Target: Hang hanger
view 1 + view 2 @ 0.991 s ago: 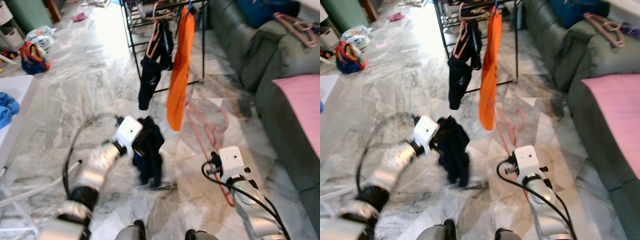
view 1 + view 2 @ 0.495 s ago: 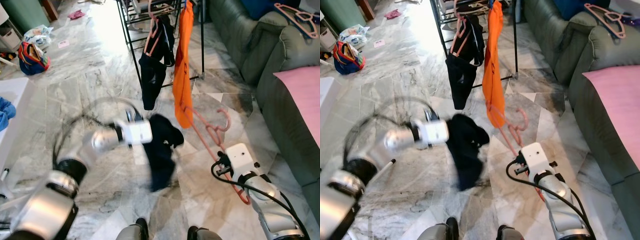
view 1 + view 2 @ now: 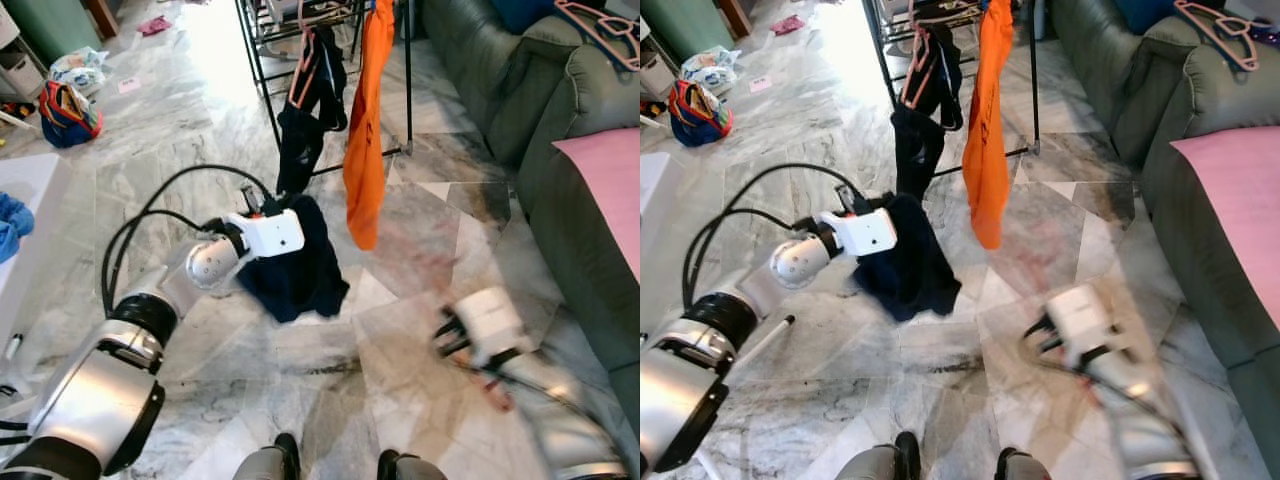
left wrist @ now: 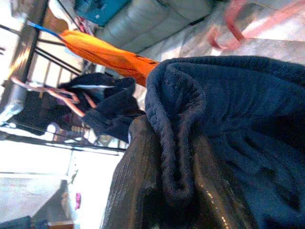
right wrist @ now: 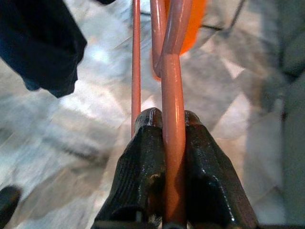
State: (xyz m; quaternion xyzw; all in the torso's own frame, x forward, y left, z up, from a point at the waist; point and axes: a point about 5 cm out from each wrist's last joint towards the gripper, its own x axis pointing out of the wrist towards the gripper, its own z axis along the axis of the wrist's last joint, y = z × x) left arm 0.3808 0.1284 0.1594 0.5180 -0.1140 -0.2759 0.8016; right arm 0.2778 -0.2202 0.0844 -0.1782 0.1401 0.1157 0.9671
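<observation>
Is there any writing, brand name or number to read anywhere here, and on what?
None can be read.
The colourful bag on the marble floor has bright patches, too small and blurred to tell whether any are letters.
The small pink paper beside it: too small to read.

Daylight from far end; strong glare on polished grey marble floor (image 3: pixel 215 60). Silver right arm (image 3: pixel 520 370) motion-blurred in eye views. Wrist views: foreground sharp, bkgd soft.
</observation>
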